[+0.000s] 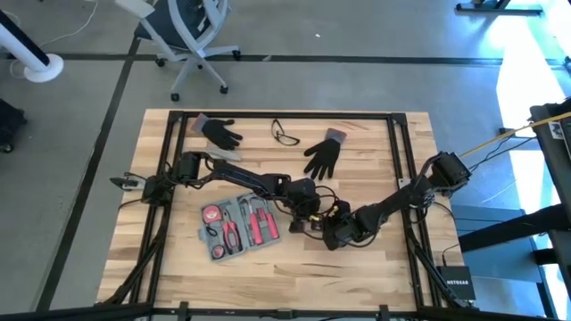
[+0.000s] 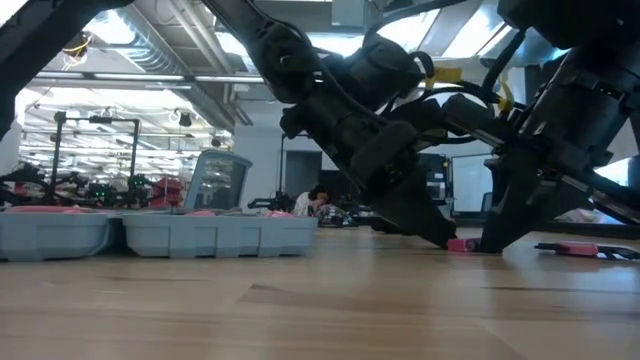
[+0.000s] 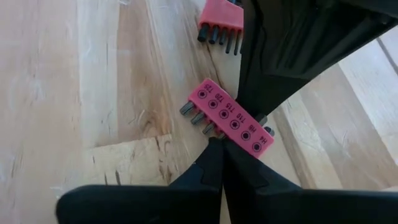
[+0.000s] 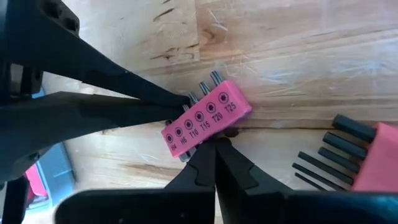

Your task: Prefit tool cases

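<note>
The blue-grey tool case (image 1: pixel 236 227) lies open on the table's near left, with red-handled tools in its recesses; in the low view it is the case (image 2: pixel 160 232) at the left. To its right a small pink bit holder (image 3: pixel 227 121) lies flat on the wood. My left gripper (image 3: pixel 221 149) and my right gripper (image 4: pixel 214 149) are both shut and meet the holder from opposite sides. In the high view the two grippers come together at mid-table, the left gripper (image 1: pixel 309 210) just beyond the right gripper (image 1: pixel 330 234). My left gripper touches the holder's bit side (image 3: pixel 212 134) with its shut fingertips, slanting down among the protruding bits. The holder lies flat on the table. My right gripper sets its shut fingertips against the holder's opposite long side (image 4: pixel 211 138), slanting down from the other direction.
A second red holder with hex keys (image 4: pixel 367 155) lies close by on the table, next to the right gripper. Two black gloves (image 1: pixel 221 132) (image 1: pixel 323 156) and a pair of glasses (image 1: pixel 285 134) lie toward the far edge. Black frame rails (image 1: pixel 397 169) run along the table's sides.
</note>
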Action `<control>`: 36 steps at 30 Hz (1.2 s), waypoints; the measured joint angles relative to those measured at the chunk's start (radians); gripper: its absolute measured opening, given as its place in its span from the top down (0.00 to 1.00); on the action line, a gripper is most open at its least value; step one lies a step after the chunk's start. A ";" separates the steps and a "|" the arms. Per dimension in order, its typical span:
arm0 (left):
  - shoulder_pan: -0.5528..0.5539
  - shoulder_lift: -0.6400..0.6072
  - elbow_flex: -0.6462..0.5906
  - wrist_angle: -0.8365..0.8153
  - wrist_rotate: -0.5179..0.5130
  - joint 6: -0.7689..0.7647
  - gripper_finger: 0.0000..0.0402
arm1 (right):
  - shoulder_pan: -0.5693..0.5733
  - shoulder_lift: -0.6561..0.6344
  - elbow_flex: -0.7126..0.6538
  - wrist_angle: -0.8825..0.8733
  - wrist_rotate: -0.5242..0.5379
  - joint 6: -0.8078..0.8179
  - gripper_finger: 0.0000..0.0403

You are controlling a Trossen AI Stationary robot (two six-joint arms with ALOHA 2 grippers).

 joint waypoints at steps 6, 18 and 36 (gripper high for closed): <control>0.029 -0.012 0.004 -0.075 0.028 -0.017 1.00 | 0.032 -0.004 -0.002 0.008 0.016 0.001 1.00; 0.057 -0.057 -0.004 -0.116 0.054 0.037 1.00 | 0.095 -0.022 0.005 0.025 -0.029 0.004 1.00; 0.111 -0.070 -0.003 -0.118 -0.019 0.176 1.00 | 0.088 -0.024 0.006 0.020 -0.009 0.010 1.00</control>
